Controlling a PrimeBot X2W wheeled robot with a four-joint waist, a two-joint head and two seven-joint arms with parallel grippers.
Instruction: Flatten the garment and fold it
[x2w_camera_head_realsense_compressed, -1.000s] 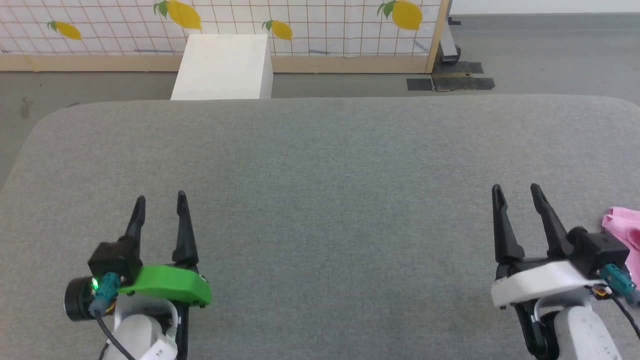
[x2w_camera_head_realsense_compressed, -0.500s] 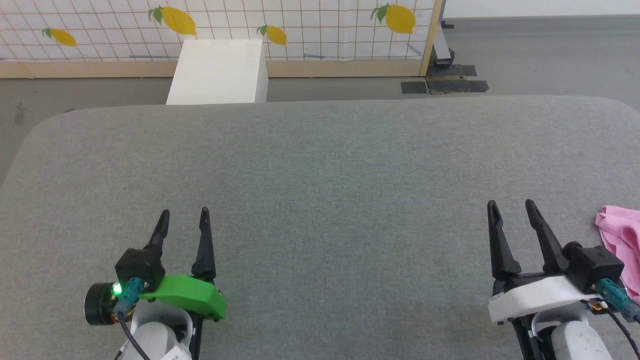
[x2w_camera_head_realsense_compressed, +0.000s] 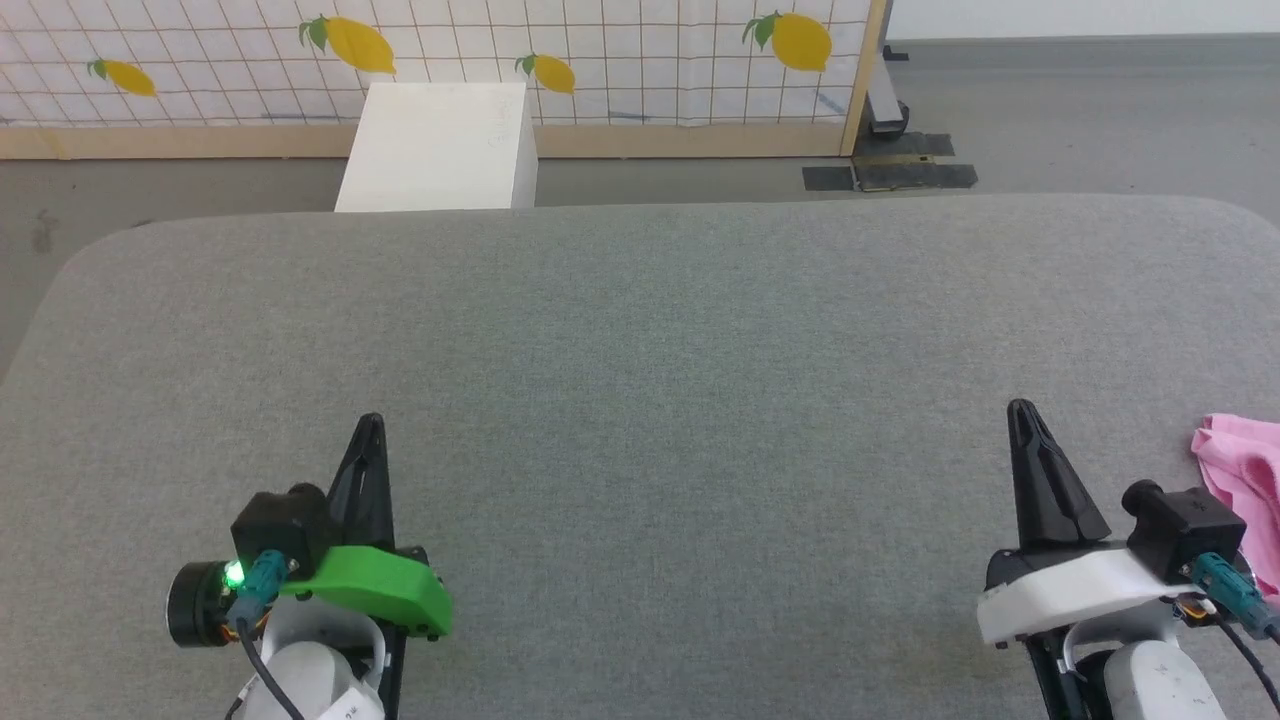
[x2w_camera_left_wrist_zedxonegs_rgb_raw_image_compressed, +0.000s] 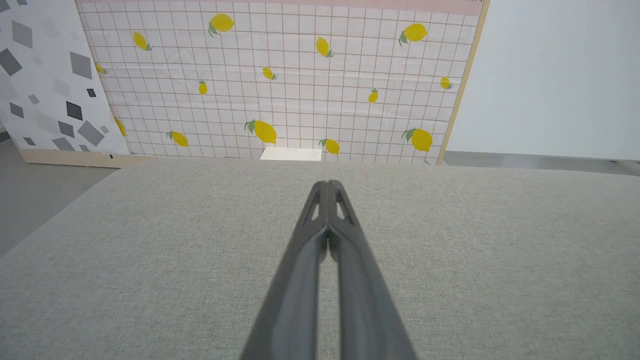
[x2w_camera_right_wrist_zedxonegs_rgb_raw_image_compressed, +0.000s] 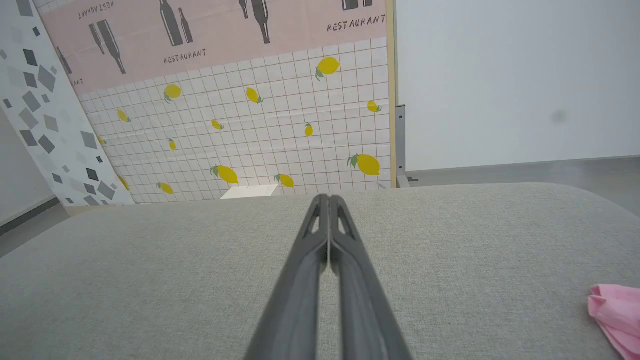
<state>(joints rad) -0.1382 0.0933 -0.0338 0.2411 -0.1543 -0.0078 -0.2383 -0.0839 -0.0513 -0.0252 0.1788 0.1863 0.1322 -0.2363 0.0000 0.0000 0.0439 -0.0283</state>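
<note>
The garment (x2w_camera_head_realsense_compressed: 1240, 480), light pink cloth, lies crumpled at the right edge of the grey table (x2w_camera_head_realsense_compressed: 640, 380), cut off by the head view's border. A corner of the garment (x2w_camera_right_wrist_zedxonegs_rgb_raw_image_compressed: 615, 312) also shows at the lower right of the right wrist view. My right gripper (x2w_camera_head_realsense_compressed: 1021, 412) stands just left of it, shut with nothing between its fingers, apart from the cloth. My left gripper (x2w_camera_head_realsense_compressed: 371, 424) rests over the table's near left part, shut and empty. Both pairs of fingertips (x2w_camera_left_wrist_zedxonegs_rgb_raw_image_compressed: 327, 186) (x2w_camera_right_wrist_zedxonegs_rgb_raw_image_compressed: 325, 199) are pressed together above bare fabric.
A white box (x2w_camera_head_realsense_compressed: 437, 146) stands on the floor beyond the table's far edge. Behind it runs a lemon-patterned panel (x2w_camera_head_realsense_compressed: 600, 50) in a wooden frame. Dark floor plates (x2w_camera_head_realsense_compressed: 890, 175) lie at the far right. Between the grippers stretches bare grey tabletop.
Both grippers have gone from open to shut, with nothing caught in them. The left gripper stands a little further right than one second ago; the head camera tilted up slightly.
</note>
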